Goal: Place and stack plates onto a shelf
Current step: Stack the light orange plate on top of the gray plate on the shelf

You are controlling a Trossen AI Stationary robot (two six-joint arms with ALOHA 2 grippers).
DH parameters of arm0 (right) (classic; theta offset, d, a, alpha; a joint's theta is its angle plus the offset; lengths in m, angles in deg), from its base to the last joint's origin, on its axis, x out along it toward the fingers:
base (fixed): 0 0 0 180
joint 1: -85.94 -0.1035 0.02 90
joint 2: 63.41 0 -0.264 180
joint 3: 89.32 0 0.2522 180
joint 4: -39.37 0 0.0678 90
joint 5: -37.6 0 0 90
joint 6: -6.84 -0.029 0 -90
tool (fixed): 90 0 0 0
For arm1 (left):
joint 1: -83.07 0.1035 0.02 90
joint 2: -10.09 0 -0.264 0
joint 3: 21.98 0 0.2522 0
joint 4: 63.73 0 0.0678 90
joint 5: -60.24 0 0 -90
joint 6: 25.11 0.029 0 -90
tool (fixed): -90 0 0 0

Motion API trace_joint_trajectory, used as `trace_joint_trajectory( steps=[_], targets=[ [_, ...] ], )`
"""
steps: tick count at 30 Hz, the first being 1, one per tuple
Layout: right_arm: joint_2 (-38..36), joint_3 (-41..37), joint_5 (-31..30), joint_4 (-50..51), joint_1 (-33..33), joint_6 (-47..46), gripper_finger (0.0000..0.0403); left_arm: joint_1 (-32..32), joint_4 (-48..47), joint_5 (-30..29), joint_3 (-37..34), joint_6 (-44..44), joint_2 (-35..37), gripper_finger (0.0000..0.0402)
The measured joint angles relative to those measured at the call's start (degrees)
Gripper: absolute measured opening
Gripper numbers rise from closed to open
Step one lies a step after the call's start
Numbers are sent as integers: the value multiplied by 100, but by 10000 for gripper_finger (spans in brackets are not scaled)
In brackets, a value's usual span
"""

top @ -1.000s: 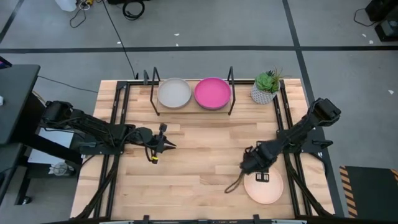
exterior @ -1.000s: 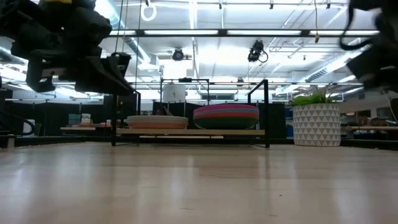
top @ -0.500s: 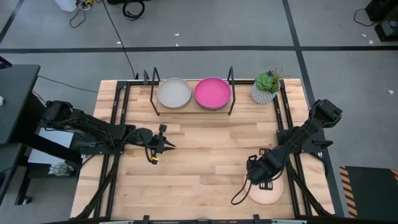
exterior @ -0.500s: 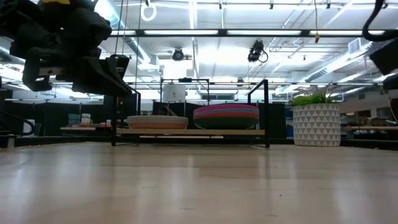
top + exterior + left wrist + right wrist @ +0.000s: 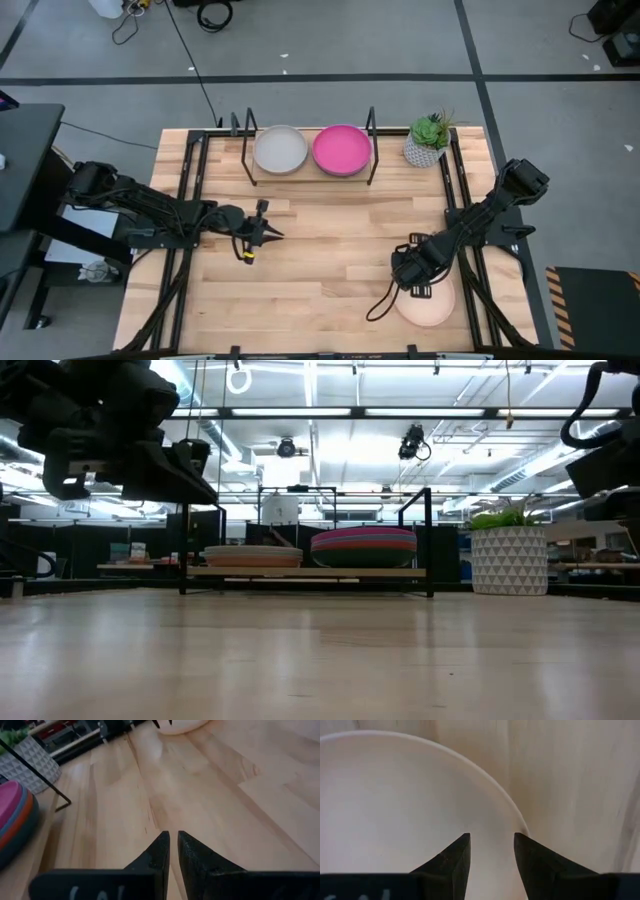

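Observation:
A cream plate (image 5: 432, 305) lies flat on the tabletop near the right near corner. My right gripper (image 5: 418, 288) stands over it, open, its fingers pointing down at the plate's inside (image 5: 395, 805) close to the rim (image 5: 506, 806). The shelf (image 5: 310, 172) stands at the far edge and carries two stacks of plates, one topped by a grey plate (image 5: 280, 150) and one by a pink plate (image 5: 342, 150). My left gripper (image 5: 264, 234) waits shut, left of the table's middle, holding nothing (image 5: 173, 840). My right gripper (image 5: 491, 837) comes at the cream plate from above, both open fingers (image 5: 455, 860) over the inside of the plate near its rim. I cannot tell whether the tips touch the plate. The plate lies flat on the table.
A white patterned pot with a green plant (image 5: 428, 142) stands right of the shelf at the far edge. Black uprights (image 5: 430, 540) rise at the shelf's ends. A dark cable (image 5: 378, 305) hangs from the right arm near the plate. Bare wood (image 5: 320, 260) lies between the arms.
My right gripper moved toward the near right corner over the cream plate, then came back a little toward the table's left. The plate stayed where it was. The left arm kept still.

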Motion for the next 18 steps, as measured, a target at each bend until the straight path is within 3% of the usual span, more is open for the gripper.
trace_joint_trajectory(
  steps=[6,12,14,18],
  targets=[
    [0,-99,-969,-808,168,718,156,0,551,123,0,73,-24,43],
    [2,-244,-2317,-2085,997,1599,154,0,921,170,2,424,-55,43],
    [2,-6,-2269,-1936,1254,1869,153,0,902,170,2,444,-55,43],
    [2,673,-1616,-1099,1570,1962,153,0,808,170,2,429,-55,43]
  ],
)
